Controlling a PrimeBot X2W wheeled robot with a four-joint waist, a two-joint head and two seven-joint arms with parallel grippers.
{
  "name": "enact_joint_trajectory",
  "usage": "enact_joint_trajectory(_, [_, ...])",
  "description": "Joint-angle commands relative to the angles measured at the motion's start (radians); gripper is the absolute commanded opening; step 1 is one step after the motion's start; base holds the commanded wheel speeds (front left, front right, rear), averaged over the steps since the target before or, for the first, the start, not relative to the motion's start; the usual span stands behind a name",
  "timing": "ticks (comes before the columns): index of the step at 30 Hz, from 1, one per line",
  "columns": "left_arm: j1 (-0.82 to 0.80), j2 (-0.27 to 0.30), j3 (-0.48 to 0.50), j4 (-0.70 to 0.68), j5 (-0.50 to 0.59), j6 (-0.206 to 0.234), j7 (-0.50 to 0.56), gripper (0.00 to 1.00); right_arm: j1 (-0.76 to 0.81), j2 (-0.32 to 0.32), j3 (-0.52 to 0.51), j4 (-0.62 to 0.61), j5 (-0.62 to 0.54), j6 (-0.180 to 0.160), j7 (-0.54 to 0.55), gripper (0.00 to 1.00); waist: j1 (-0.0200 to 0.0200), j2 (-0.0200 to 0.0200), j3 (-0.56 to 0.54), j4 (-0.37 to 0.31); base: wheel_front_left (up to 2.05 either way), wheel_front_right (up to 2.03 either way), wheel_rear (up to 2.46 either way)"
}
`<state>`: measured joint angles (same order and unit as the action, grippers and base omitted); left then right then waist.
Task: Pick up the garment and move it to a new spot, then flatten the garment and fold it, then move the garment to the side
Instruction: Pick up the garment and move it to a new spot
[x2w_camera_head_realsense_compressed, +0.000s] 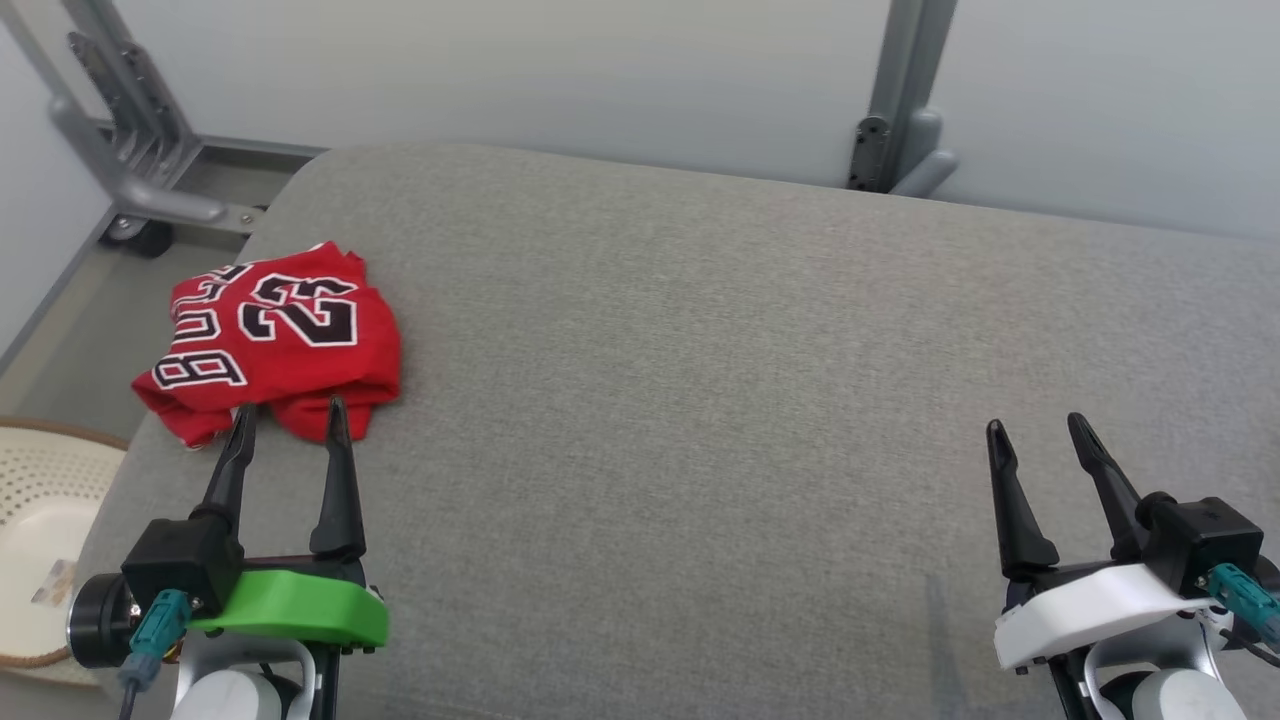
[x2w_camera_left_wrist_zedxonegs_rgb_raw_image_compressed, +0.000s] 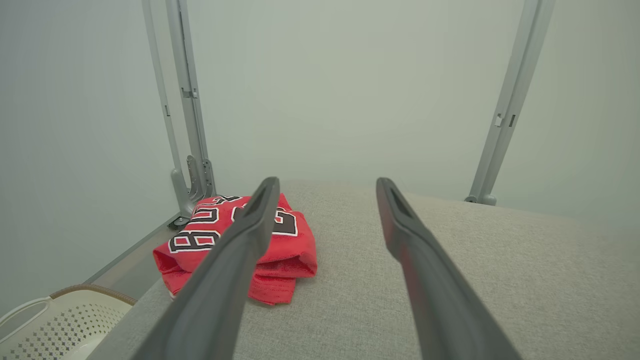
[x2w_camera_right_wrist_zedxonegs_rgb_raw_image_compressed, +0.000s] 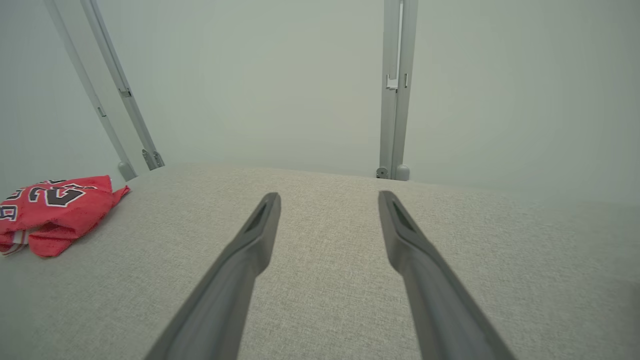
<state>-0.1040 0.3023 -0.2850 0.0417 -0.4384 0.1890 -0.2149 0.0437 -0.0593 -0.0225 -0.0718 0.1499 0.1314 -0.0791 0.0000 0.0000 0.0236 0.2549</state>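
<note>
The left hand (x2w_camera_head_realsense_compressed: 290, 406) reaches forward at the left side of the grey padded surface (x2w_camera_head_realsense_compressed: 700, 400). Its two dark fingers are spread wide and grip nothing. The fingers point away from the robot, slightly splayed, above a green housing with a black block and a teal connector on its outer side. In the head view both tips overlap the near edge of the garment (x2w_camera_head_realsense_compressed: 280, 330). In the left wrist view the left finger crosses in front of the cloth while the other finger lies over bare fabric, and I cannot tell whether either tip touches the cloth. The garment is a red jersey with black, white-edged lettering and numerals. It lies folded into a compact bundle near the far left corner of the surface, with its lower hem bunched toward the robot. The right hand (x2w_camera_head_realsense_compressed: 1034, 421) is well apart from the garment at the near right side. Its fingers are likewise opened wide, hold nothing and tilt a little to the left over bare surface, above a white housing. A pale perforated basket (x2w_camera_head_realsense_compressed: 60, 440) sits off the left edge, below the garment. Grey frame posts (x2w_camera_head_realsense_compressed: 905, 100) rise behind the surface against a plain wall (x2w_camera_head_realsense_compressed: 600, 70).
</note>
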Motion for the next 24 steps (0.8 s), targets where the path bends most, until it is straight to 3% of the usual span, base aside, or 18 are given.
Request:
enact_joint_trajectory(1, [-0.009, 0.009, 0.005, 0.0, -0.004, -0.001, -0.006, 1.0, -0.011, -0.001, 0.005, -0.005, 0.002, -0.001, 0.002, 1.0, 0.0, 0.0, 0.008, 0.112, 0.0, 0.0, 0.0])
enact_joint_trajectory(9, [0.003, 0.019, 0.007, -0.012, -0.01, -0.004, -0.008, 1.0, -0.012, 0.002, 0.014, -0.007, 0.004, -0.001, 0.002, 1.0, 0.0, 0.0, 0.006, 0.191, 0.0, 0.0, 0.0])
enact_joint_trajectory(24, [-0.009, 0.018, 0.003, -0.028, -0.021, -0.006, -0.014, 1.0, -0.015, 0.005, 0.014, -0.01, 0.005, -0.001, 0.001, 1.0, 0.0, 0.0, 0.014, 0.215, 0.0, 0.0, 0.0])
